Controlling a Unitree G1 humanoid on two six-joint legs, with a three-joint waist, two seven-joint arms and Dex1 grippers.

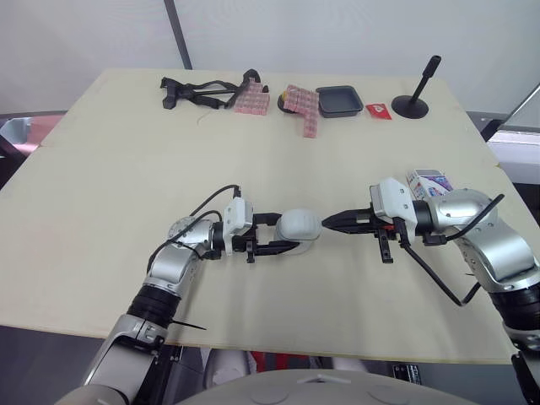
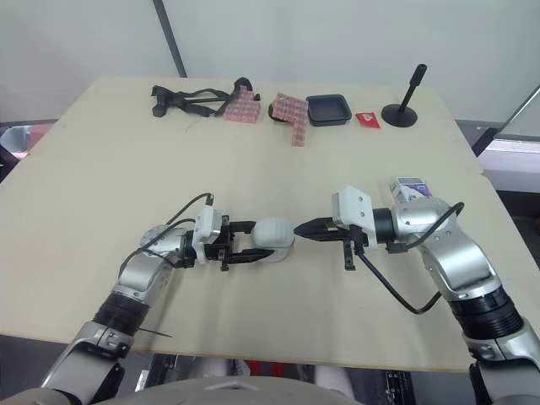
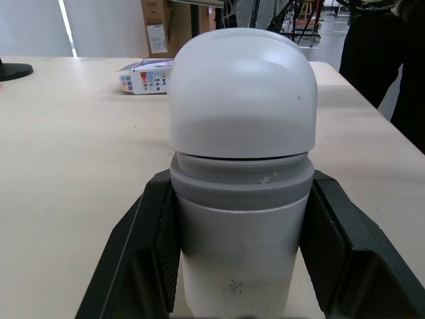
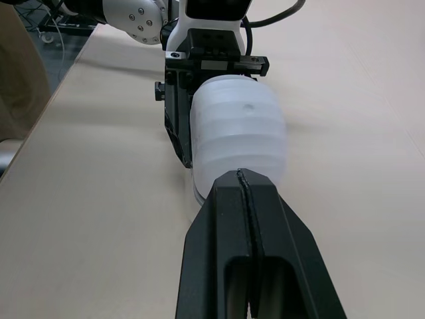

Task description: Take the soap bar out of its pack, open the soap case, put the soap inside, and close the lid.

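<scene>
The white soap case [image 1: 298, 225] is held up above the table near the front middle, its lid down with a thin seam above a grey band [image 3: 242, 178]. My left gripper [image 1: 287, 232] is shut on the case, one black finger [image 3: 146, 246] on each side. My right gripper [image 1: 329, 223] is shut with nothing in it, its tip right at the case's rounded end [image 4: 239, 126]; I cannot tell whether it touches. The soap pack [image 1: 429, 182], a small printed box, lies beside my right forearm.
At the table's far edge are black straps [image 1: 198, 91], pink blocks [image 1: 302, 103], a dark square tray [image 1: 340, 100], a small red packet [image 1: 378, 110] and a black stand [image 1: 413, 103]. Bare tabletop spreads between them and my arms.
</scene>
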